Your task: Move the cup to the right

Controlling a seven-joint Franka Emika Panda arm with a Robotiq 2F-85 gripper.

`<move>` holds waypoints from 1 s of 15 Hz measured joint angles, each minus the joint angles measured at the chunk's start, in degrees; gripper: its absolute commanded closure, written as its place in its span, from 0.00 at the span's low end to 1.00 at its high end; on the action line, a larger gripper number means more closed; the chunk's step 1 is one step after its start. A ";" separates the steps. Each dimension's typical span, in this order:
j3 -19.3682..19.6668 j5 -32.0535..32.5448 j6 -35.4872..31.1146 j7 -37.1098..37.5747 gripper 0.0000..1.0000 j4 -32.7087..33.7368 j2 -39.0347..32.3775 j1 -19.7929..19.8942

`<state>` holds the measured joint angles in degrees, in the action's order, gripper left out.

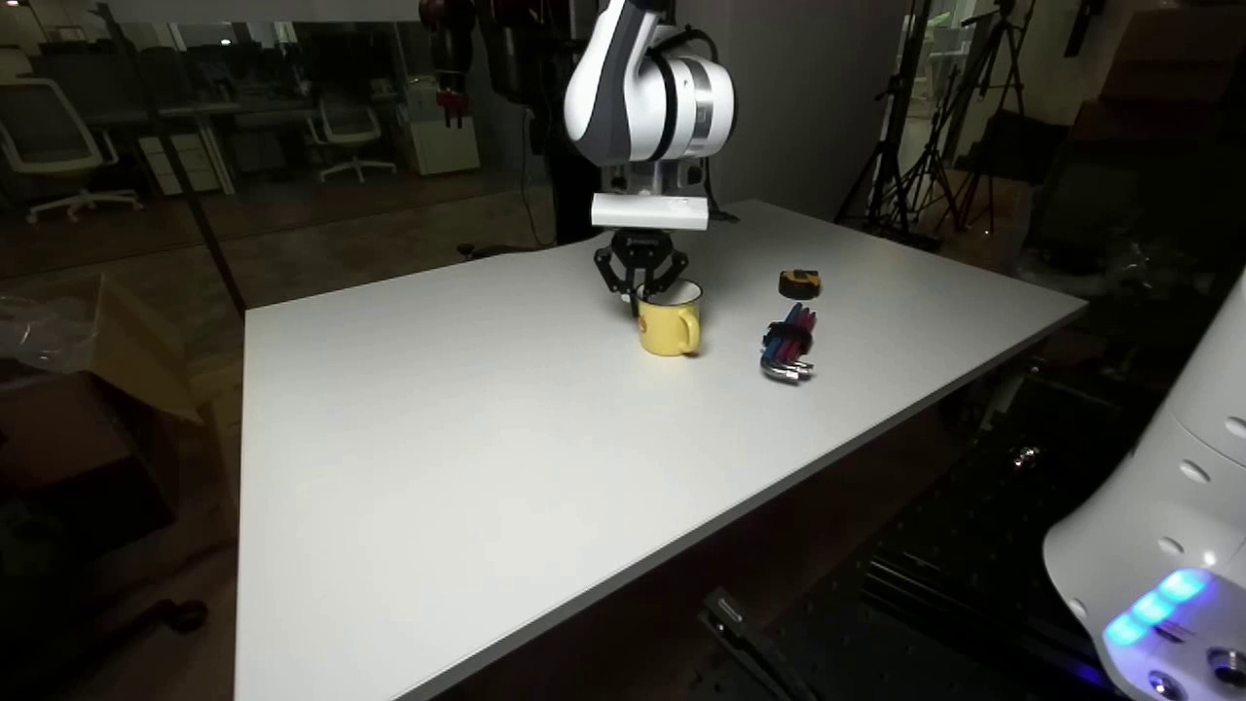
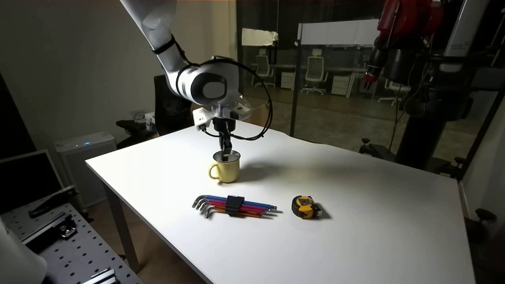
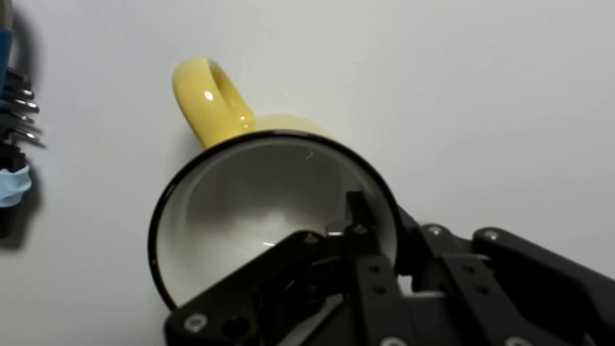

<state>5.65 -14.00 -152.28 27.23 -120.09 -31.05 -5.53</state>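
Observation:
The squat yellow cup point(image 1: 670, 331) stands upright on the white table, and it also shows in an exterior view point(image 2: 229, 172). The wrist view looks down into its whitish inside point(image 3: 259, 192), with a dark round rim and the yellow handle toward the top left. My gripper point(image 1: 637, 300) points down at the cup's rim; it also shows in an exterior view point(image 2: 225, 157). In the wrist view the gripper point(image 3: 383, 221) has one finger inside the cup and one outside, shut on the wall. The fingertip outside is partly hidden behind the rim.
A set of hex keys point(image 1: 787, 341) in a black holder lies near the cup, also in an exterior view point(image 2: 234, 206) and at the wrist view's left edge point(image 3: 12, 120). A yellow-and-black tape measure point(image 2: 305, 207) sits beyond it. The white table point(image 1: 438, 467) has open edges.

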 measured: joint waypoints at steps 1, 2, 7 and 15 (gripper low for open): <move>-0.18 -0.24 -1.95 -0.12 0.97 -1.13 0.38 0.01; -0.38 -0.34 -3.61 -0.33 0.97 -2.07 0.67 0.04; -2.93 -1.05 -8.22 -2.85 0.97 -3.05 0.79 1.15; -7.10 -3.98 -9.66 -7.45 0.97 -3.00 0.82 4.89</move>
<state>-1.45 -17.98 -161.93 19.79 -123.09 -30.22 -0.64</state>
